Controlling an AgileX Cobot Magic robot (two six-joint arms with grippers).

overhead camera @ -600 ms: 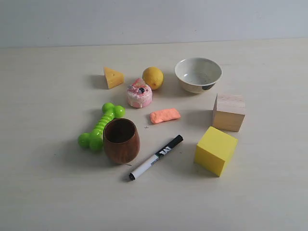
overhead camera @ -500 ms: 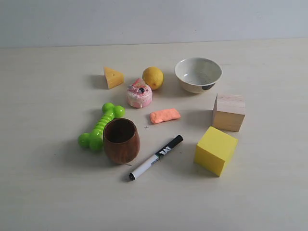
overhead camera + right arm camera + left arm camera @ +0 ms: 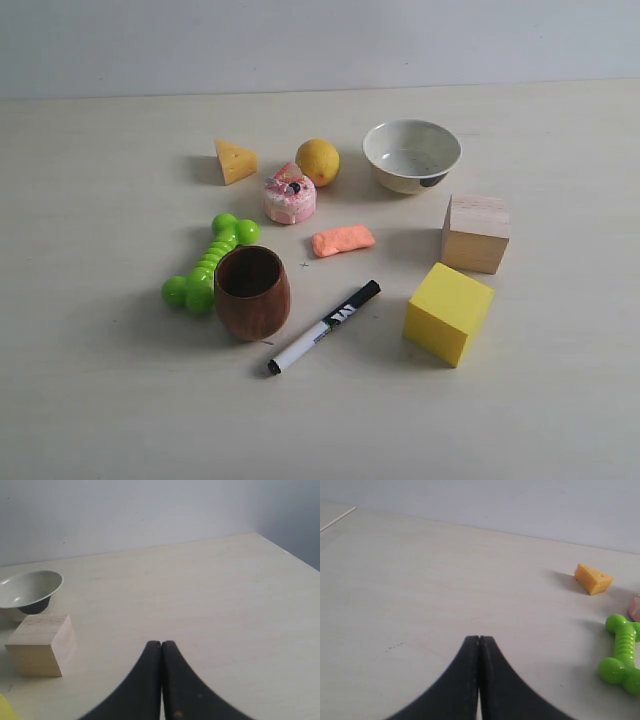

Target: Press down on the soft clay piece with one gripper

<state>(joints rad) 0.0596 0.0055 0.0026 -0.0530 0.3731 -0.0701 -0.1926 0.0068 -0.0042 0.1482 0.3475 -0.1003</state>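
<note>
While the soft clay piece [image 3: 343, 240] lies untouched btwn cake [image 3: 290, 195] & marker [image 3: 324, 327], left gripper [image 3: 479, 639] & right gripper [image 3: 161, 643] sit fully closed, holding nothing.

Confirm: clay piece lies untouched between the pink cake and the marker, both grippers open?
Not quite. The left gripper and right gripper are shut, fingers pressed together, as each wrist view shows. The rest holds: in the exterior view the clay piece lies untouched between the pink cake and the marker.
</note>
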